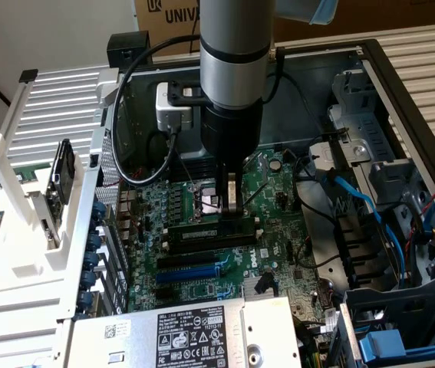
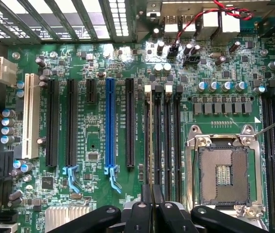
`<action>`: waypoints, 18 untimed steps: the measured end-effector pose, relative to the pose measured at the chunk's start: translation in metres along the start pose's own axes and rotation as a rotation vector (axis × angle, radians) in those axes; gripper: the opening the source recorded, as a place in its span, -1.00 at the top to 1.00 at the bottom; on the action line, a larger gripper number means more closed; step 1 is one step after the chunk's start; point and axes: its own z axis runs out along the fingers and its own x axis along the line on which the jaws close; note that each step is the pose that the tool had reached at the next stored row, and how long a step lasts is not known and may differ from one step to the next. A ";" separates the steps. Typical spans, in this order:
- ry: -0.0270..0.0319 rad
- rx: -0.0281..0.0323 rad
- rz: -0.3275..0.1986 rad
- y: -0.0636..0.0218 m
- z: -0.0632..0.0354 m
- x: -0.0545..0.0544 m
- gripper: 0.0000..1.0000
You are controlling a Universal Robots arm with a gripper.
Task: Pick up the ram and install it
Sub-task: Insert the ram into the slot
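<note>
Above motherboard, claw grips thin ram (dark, white-labelled).

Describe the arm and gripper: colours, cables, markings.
Silver-grey cylindrical arm with a black band and light blue joint cap. Black round-bodied gripper with slim dark fingers on black linkages. Silver camera box on a black bracket, black cable looping out.

exterior view angles down, wrist view straight down (closer), sharing motherboard.

The end effector hides part of the ram; the arm is cut off above.
</note>
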 end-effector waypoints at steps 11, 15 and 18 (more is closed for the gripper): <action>0.0043 0.0040 0.000 0.0000 0.0000 0.000 0.76; 0.0050 0.0055 0.001 0.0000 0.0000 0.000 0.76; 0.0051 0.0057 0.001 0.0003 0.0001 0.000 0.76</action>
